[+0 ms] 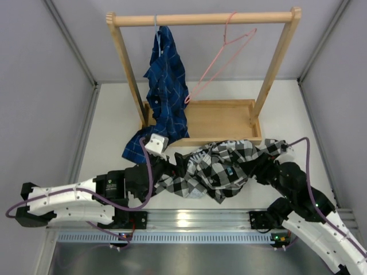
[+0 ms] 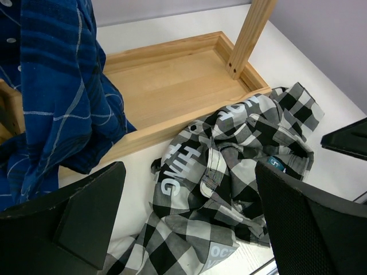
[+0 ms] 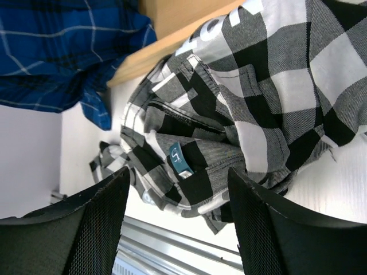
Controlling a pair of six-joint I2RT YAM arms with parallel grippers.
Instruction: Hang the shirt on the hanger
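Two pairs of jaws stand parted over the crumpled checked shirt near the bench's front edge. The left gripper's are spread wide and the right gripper's somewhat less, neither closed on anything. The left wrist view catches white block letters reading "HING", the right wrist view a teal neck tag too small to read, and only the top view shows the pink wire hanger beyond, hooked on the wooden rack beside a blue plaid shirt.
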